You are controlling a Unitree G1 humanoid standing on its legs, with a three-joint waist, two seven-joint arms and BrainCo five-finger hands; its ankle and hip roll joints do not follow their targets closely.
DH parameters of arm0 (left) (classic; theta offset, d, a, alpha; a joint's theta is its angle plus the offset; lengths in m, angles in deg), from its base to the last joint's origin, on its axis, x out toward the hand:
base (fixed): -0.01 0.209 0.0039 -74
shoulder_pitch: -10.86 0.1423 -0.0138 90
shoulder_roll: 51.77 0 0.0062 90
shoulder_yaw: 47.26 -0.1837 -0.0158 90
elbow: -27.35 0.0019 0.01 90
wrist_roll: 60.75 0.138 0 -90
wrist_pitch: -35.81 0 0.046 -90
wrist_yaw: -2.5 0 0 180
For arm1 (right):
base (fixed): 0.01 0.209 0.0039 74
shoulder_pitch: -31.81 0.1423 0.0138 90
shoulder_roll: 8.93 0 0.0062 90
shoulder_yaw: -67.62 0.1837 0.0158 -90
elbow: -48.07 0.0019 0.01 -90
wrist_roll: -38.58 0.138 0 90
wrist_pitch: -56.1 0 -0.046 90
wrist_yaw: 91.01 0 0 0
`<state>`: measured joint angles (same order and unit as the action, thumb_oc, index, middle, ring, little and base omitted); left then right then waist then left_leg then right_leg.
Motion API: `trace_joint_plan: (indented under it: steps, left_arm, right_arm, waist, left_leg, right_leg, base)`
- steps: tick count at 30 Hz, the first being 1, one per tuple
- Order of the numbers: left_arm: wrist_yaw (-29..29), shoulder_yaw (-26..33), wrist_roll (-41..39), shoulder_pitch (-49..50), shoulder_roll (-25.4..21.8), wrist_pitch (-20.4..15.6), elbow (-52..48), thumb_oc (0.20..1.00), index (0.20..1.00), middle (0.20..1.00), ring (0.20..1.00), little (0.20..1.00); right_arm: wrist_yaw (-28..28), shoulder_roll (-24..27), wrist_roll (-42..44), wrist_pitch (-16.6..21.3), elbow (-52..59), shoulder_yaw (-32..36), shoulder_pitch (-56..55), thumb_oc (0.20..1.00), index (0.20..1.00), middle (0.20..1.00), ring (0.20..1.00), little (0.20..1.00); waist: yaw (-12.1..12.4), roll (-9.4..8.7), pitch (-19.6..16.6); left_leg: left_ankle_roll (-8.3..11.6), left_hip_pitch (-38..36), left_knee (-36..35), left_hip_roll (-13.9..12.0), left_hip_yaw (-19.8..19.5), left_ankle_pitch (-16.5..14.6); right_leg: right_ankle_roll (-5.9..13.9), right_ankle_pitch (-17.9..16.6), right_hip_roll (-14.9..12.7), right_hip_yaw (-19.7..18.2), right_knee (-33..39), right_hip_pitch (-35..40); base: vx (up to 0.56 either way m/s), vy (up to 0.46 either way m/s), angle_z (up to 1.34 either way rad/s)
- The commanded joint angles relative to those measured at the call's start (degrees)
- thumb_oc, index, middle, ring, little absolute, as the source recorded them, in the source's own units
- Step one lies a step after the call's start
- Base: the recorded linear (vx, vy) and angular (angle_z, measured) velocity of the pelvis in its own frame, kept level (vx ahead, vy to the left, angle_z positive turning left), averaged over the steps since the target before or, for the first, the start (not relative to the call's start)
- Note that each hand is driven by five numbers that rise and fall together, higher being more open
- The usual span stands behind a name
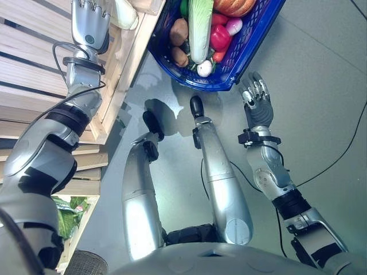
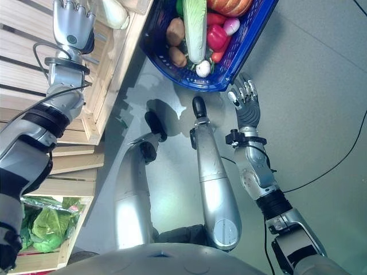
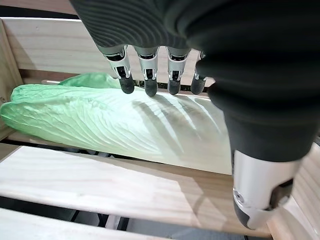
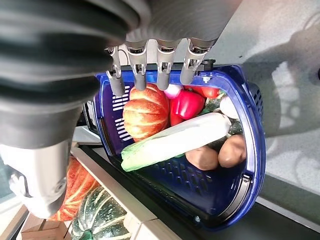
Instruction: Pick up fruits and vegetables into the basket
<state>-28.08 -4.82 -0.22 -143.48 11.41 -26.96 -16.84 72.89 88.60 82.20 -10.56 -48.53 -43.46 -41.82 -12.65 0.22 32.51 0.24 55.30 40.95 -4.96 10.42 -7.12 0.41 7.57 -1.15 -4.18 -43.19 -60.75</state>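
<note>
From the left eye view, the left hand reaches up over a wooden crate toward a pale cabbage; the blue basket sits raised above the grey floor, loaded with a second cabbage, a red pepper, two potatoes and a pumpkin.

In the right eye view, the right hand hovers just beside the basket's near rim, fingers loosely spread and empty.

The left wrist view shows the left hand's fingers straight, tips just above the long green-white cabbage lying on the crate slats; whether they touch it I cannot tell.

The right wrist view has the right hand's fingers straight above the basket, holding nothing.
</note>
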Motion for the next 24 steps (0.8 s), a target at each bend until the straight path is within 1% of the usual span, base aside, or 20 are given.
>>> trace_joint_plan:
  steps: [1,3,9,12,13,15,22,23,24]
  left_arm:
    - [0.8,0.7,-0.3,-1.8,-1.1,0.7,2.9,1.000,1.000,1.000,1.000,1.000]
    - [1.1,0.6,-0.6,-1.7,-1.1,0.8,3.2,1.000,1.000,1.000,1.000,1.000]
    - [-6.9,1.0,-0.8,-2.4,-1.3,-0.4,2.2,1.000,1.000,1.000,1.000,1.000]
    - [-8.7,1.1,-1.2,-3.2,-1.8,-1.0,1.8,1.000,1.000,1.000,1.000,1.000]
    - [-10.2,1.3,-1.4,-3.6,-2.0,-1.2,1.4,1.000,1.000,1.000,1.000,1.000]
    - [-10.7,1.4,-1.4,-3.8,-2.0,-1.0,1.1,1.000,1.000,1.000,1.000,1.000]
    - [-6.2,1.4,-2.8,-3.9,-1.3,0.5,2.5,1.000,1.000,1.000,1.000,1.000]
    - [-3.2,0.9,-3.4,-4.0,-1.2,1.2,2.9,1.000,1.000,1.000,1.000,1.000]
    - [-2.4,0.6,-4.1,-3.7,-1.3,1.4,2.7,1.000,1.000,1.000,1.000,1.000]
  right_arm:
    - [0.0,-0.9,-1.9,1.5,2.9,-0.3,-1.2,1.000,1.000,1.000,1.000,1.000]
    - [-0.2,-1.0,-2.0,1.7,2.8,-0.4,-1.0,1.000,1.000,1.000,1.000,1.000]
    - [-1.2,-0.8,-2.0,1.4,3.4,-0.4,-0.6,1.000,1.000,1.000,1.000,1.000]
    - [-1.1,-0.6,-2.0,1.4,3.4,-0.4,-0.7,1.000,1.000,1.000,1.000,1.000]
    - [-1.0,-0.7,-1.9,1.3,3.5,-0.3,-0.8,1.000,1.000,1.000,1.000,1.000]
    - [-0.8,-0.5,-1.7,1.4,3.7,-0.3,-1.0,1.000,1.000,1.000,1.000,1.000]
    - [-1.1,-1.0,-2.3,0.8,3.8,-0.4,-0.6,1.000,1.000,1.000,1.000,1.000]
    - [-1.4,-1.0,-2.3,0.8,3.8,-0.6,-0.6,1.000,1.000,1.000,1.000,1.000]
    - [-1.5,-0.8,-2.2,0.6,4.1,-0.6,-0.5,1.000,1.000,1.000,1.000,1.000]
  waist:
    - [0.5,-1.38,-2.7]
    - [0.6,-1.31,-2.7]
    - [0.8,-1.46,-2.7]
    - [0.8,-1.41,-2.7]
    - [0.7,-1.38,-2.7]
    - [0.7,-1.43,-2.7]
    - [0.5,-1.43,-2.7]
    - [0.5,-1.39,-2.7]
    - [0.6,-1.35,-2.7]
  left_leg:
    - [0.49,2.7,0.9,1.6,0.1,-2.4]
    - [0.47,3.0,1.0,1.6,0.1,-2.4]
    - [0.67,3.6,1.2,1.6,-0.2,-2.3]
    - [0.62,3.8,1.4,1.5,-0.2,-2.4]
    - [0.61,4.2,1.8,1.5,-0.2,-2.5]
    - [0.64,4.5,2.4,1.5,-0.3,-2.7]
    - [0.71,4.7,2.4,1.5,-0.3,-2.7]
    - [0.77,4.7,2.4,1.5,-0.2,-2.7]
    - [0.91,4.7,2.3,1.5,-0.3,-2.6]
  right_leg:
    - [2.30,-2.3,-0.4,4.2,0.9,0.9]
    - [2.31,-2.2,-0.4,4.2,0.6,0.6]
    - [2.37,-2.4,-0.4,4.2,0.6,0.2]
    - [2.37,-2.3,-0.4,4.2,0.2,-0.1]
    - [2.37,-2.3,-0.4,4.2,-0.2,-0.4]
    - [2.35,-2.2,-0.3,4.1,-0.4,-0.6]
    - [2.38,-2.1,-0.4,4.2,-0.7,-0.8]
    - [2.38,-2.1,-0.3,4.2,-0.6,-0.8]
    - [2.47,-2.1,-0.4,4.2,-0.7,-0.9]
  base:
    - [0.00,0.000,0.00]
    - [0.01,0.003,-0.03]
    - [0.00,0.000,0.00]
    - [0.00,0.000,0.00]
    - [0.00,0.000,0.00]
    - [0.00,0.000,0.00]
    - [0.00,0.000,0.00]
    - [0.00,0.000,0.00]
    - [0.00,0.000,0.00]
